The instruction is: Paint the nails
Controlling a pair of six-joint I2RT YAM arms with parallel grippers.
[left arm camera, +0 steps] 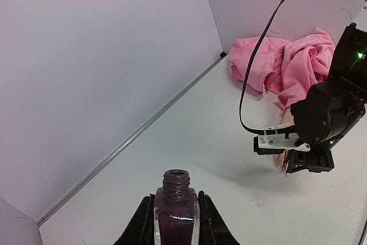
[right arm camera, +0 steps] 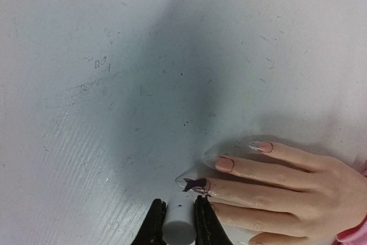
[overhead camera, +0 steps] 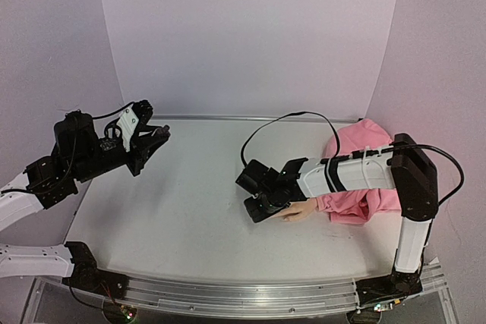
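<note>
Fingers [right arm camera: 156, 225] of your right gripper [right arm camera: 179, 213] clamp the white brush cap [right arm camera: 178, 232] over the nails [right arm camera: 225, 163] of the mannequin hand [right arm camera: 298, 190], flat on the table [right arm camera: 114, 55]. Stroke lightly along the part-dark nail [right arm camera: 196, 185] (bristles unclear). Your left gripper [left arm camera: 175, 210] pinches the open bottle [left arm camera: 176, 228]; hold it upright.

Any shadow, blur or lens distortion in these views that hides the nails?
Right wrist: a soft shadow darkens the table, yet the nails are legible; the white cap in the right tool is blurred. Left wrist: the bottle in the left tool is sharp, a green LED flares on the far arm. Top external: even light, the front rail bows.
</note>
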